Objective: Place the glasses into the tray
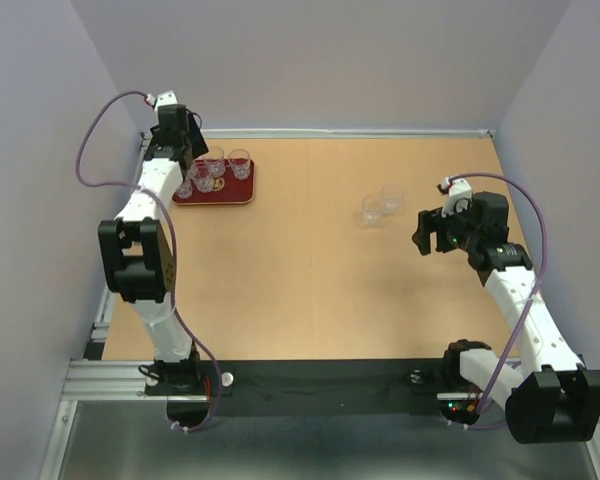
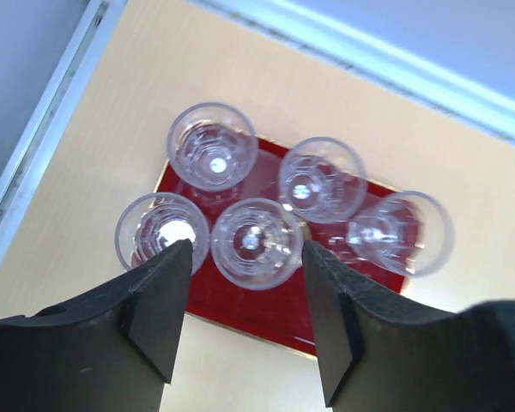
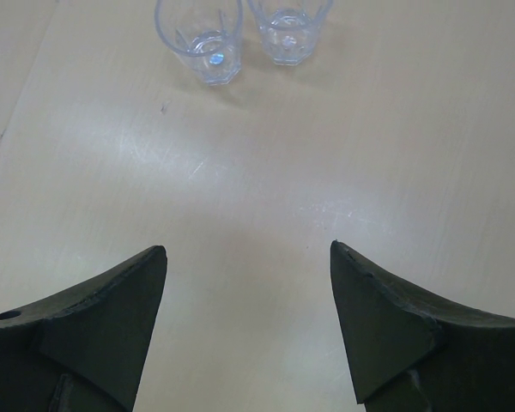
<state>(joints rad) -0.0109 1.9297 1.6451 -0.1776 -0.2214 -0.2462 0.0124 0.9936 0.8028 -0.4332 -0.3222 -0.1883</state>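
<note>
The dark red tray [image 1: 238, 192] lies at the far left of the table and holds several clear glasses [image 1: 240, 163]. In the left wrist view the tray [image 2: 266, 311] carries several glasses, the nearest one [image 2: 257, 243] just beyond my fingertips. My left gripper [image 1: 188, 150] [image 2: 246, 247] is open and empty, raised over the tray's near edge. Two glasses [image 1: 373, 211] [image 1: 391, 196] stand on the bare table at the right; they show in the right wrist view [image 3: 199, 34] [image 3: 287, 30]. My right gripper [image 1: 426, 232] [image 3: 249, 251] is open and empty, short of them.
The wooden table [image 1: 310, 280] has a raised pale rail [image 2: 395, 69] along the far and left edges, close behind the tray. Grey walls close in on the left, back and right. Purple cables loop from both arms.
</note>
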